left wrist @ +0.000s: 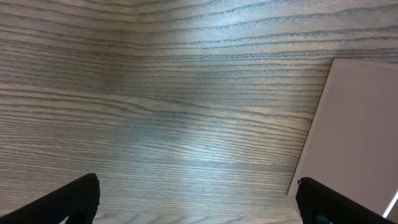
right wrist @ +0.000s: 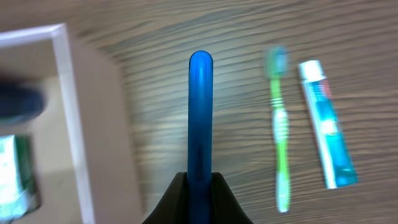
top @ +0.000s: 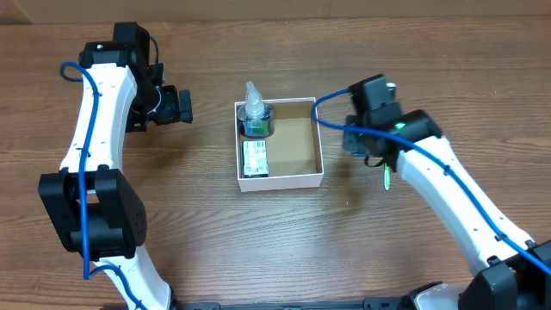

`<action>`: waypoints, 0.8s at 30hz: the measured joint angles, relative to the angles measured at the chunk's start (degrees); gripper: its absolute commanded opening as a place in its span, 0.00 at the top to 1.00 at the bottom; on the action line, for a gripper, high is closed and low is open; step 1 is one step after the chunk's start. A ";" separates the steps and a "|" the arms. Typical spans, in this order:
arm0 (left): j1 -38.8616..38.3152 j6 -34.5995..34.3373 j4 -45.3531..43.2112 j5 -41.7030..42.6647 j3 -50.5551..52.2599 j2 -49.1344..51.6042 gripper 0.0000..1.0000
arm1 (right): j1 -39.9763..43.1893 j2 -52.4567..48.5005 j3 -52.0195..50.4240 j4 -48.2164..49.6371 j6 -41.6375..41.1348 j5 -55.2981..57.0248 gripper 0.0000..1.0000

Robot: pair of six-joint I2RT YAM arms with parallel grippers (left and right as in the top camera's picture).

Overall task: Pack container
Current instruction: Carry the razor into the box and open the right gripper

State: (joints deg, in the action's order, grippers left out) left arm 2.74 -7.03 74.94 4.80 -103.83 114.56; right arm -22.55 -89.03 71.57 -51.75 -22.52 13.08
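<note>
The container (top: 315, 159) is a square white-walled box with a brown floor at the table's middle. It holds a clear-topped bottle (top: 255, 110) and a green-and-white packet (top: 256, 159) along its left side. My right gripper (right wrist: 200, 182) is shut on a slim blue stick (right wrist: 200, 106) and holds it just right of the container's wall (right wrist: 65, 106); in the overhead view the gripper (top: 355, 142) is beside the box's right wall. My left gripper (left wrist: 199, 205) is open and empty over bare wood, left of the box (left wrist: 354, 124); the overhead view shows it there too (top: 181, 105).
A green toothbrush (right wrist: 281, 143) and a white-and-teal toothpaste tube (right wrist: 326, 127) lie on the wood to the right of the blue stick. In the overhead view only the green toothbrush's end (top: 386, 178) shows under the right arm.
</note>
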 measured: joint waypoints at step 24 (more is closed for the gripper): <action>0.00 0.00 0.00 0.00 0.00 0.00 0.00 | -20.11 -1.09 0.02 9.97 -5.53 -0.11 0.92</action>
State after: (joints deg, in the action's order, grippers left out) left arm 2.74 -7.03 74.94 4.80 -103.83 114.56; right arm -42.65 -90.13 71.59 -41.78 -28.05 12.97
